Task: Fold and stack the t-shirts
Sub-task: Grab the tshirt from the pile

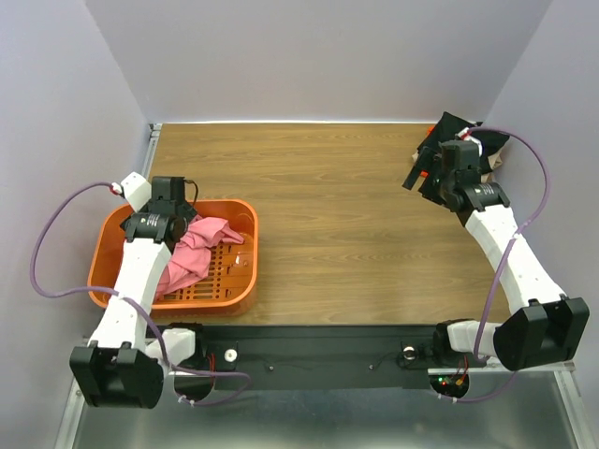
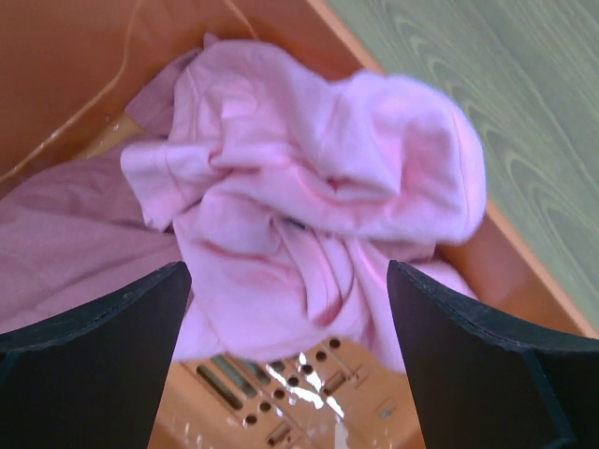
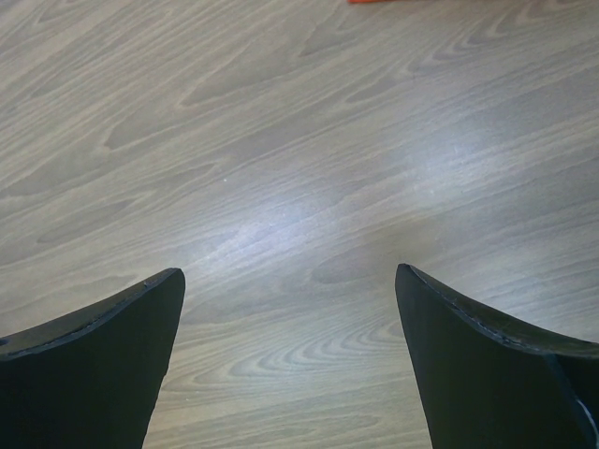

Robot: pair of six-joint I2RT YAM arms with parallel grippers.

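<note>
Top external: crumpled t-shirts (image 1: pixel 200 247) run near-left to far-right; left end effector (image 2: pixel 288 313) and right end effector (image 3: pixel 290 285) gape wide, empty.

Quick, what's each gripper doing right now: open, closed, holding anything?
Left gripper: open, empty, above the crumpled light pink cloth t-shirt in the orange slotted plastic basket.
Right gripper: open, empty, above the brown wooden table.
</note>
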